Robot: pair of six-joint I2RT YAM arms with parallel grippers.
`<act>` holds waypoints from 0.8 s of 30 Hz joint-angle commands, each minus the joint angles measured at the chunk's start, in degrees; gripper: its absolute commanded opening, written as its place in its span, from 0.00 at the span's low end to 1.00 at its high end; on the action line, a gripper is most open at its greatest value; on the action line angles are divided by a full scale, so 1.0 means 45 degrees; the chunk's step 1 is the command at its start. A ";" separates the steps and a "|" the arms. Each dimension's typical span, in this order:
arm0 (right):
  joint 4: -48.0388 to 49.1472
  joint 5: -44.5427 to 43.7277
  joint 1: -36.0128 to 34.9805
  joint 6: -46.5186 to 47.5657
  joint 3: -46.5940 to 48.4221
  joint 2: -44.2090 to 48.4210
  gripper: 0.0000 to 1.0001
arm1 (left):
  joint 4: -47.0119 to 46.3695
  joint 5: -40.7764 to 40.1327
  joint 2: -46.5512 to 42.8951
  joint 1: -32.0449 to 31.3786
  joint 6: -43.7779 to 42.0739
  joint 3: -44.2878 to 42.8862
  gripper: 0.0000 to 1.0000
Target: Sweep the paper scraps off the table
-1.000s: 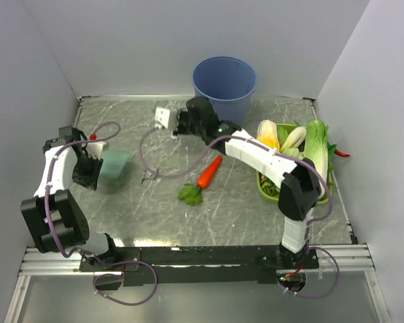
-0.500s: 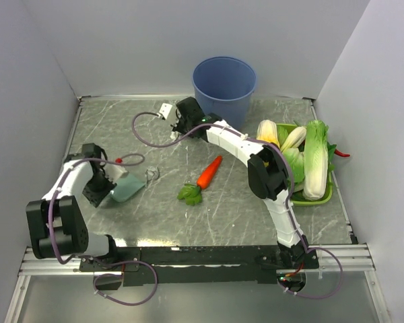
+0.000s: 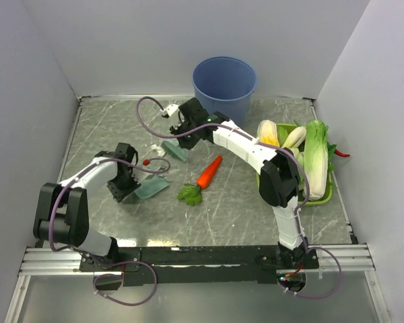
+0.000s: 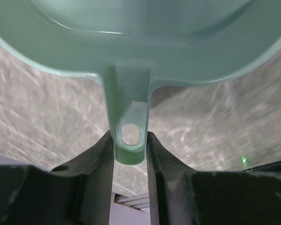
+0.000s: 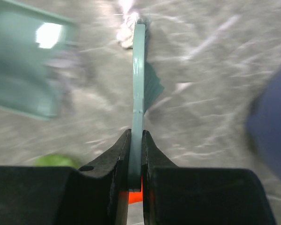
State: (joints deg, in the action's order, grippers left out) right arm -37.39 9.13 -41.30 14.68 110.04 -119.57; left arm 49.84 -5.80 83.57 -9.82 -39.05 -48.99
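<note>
Both arms look alike: the left arm (image 3: 87, 176) and the right arm (image 3: 246, 145) wear white shells between chunky black joints, bolted to a black base plate (image 3: 202, 256) on a silvery metal rail (image 3: 47, 260). A thin purple cable (image 3: 139, 113) loops off each, and a small white block (image 3: 170, 110) caps the right wrist. The left gripper (image 4: 129, 138) and right gripper (image 5: 136, 133) have matte black, tapering fingers (image 4: 96, 164).

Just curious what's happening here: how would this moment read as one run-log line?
left hand: grips dustpan handle | right hand: grips brush | paper scraps: on table beside brush
</note>
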 commanded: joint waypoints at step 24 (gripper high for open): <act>-0.1477 0.1274 0.0916 -0.1836 -0.1230 0.2918 0.00 | -0.1819 0.1485 -0.0778 -0.1215 0.2096 0.0612 0.52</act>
State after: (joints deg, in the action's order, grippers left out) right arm -44.25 16.38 -37.39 5.63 103.79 -107.83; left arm 44.34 -1.04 82.37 -15.09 -29.10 -47.77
